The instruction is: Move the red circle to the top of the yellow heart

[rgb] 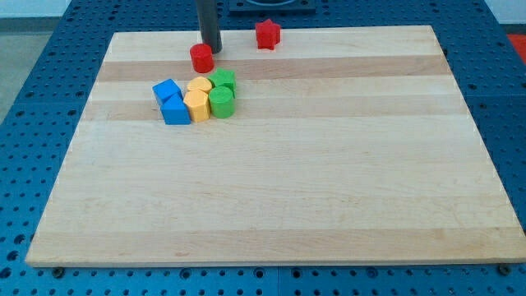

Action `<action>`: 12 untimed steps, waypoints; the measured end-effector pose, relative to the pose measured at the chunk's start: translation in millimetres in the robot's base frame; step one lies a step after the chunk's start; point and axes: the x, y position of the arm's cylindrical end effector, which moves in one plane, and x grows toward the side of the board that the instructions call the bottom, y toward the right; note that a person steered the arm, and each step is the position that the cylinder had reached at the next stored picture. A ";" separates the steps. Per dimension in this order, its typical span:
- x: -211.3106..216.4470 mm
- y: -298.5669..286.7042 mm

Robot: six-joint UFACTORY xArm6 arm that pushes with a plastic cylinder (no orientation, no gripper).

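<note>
The red circle (pixel 201 57) lies near the view's top, left of centre, on the wooden board (pixel 279 181). My tip (pixel 213 50) stands right behind it, at its upper right, touching or nearly touching it. Below the red circle sits a tight cluster. In it the yellow heart (pixel 199 85) is at the top middle, with a yellow hexagon-like block (pixel 196 105) just below it. The red circle is a short gap above the yellow heart.
Two blue blocks (pixel 170 101) form the cluster's left side. Two green blocks (pixel 222 93) form its right side. A red star (pixel 267 34) lies near the board's top edge, right of my tip.
</note>
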 end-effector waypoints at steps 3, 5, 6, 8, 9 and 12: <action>16.8 -60.2; 25.3 -60.2; 48.4 -60.2; 59.4 -65.8; 33.0 -75.8; 12.8 -29.1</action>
